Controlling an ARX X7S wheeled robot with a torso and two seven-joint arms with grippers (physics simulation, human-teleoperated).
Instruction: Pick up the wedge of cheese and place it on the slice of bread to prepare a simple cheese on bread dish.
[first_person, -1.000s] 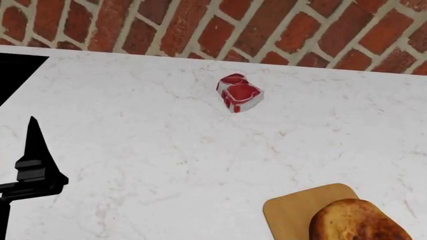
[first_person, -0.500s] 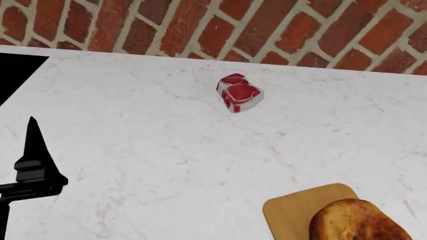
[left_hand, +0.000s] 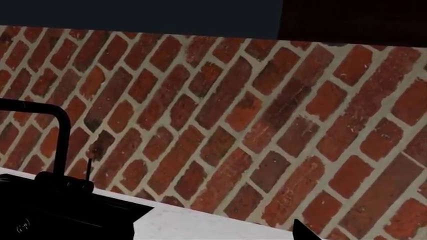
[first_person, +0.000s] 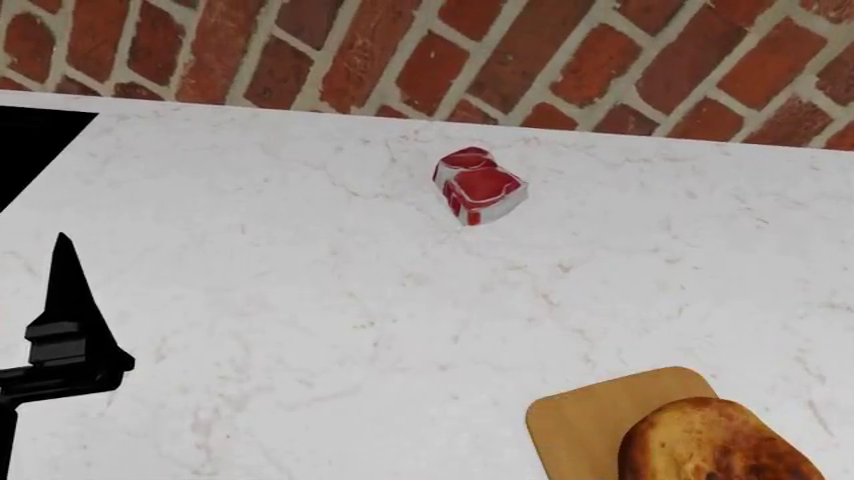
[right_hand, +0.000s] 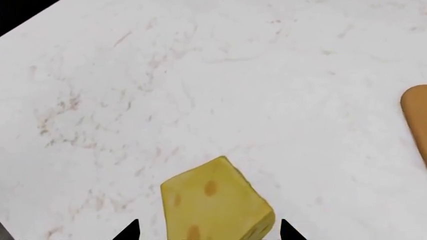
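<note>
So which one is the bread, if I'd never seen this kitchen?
Find the white marble counter under the red brick wall. At its near right corner lies a flat tan board, and the bread sits on it. It's the round, golden-brown, toasty lump, nothing like the little red-and-white meat chunk far back by the wall.

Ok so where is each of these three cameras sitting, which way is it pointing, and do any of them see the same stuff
Head view: from the robot's head, down over the white marble counter at the red-and-white meat chunk, round golden-brown bread on a tan board; left end effector shows.
Left wrist view: near the left end effector, facing the red brick wall; two dark fingertips show.
Right wrist view: looking down at the yellow holed cheese wedge between right end effector tips.
Shared: the head and right wrist views share counter and board; the head and left wrist views share the wall.
</note>
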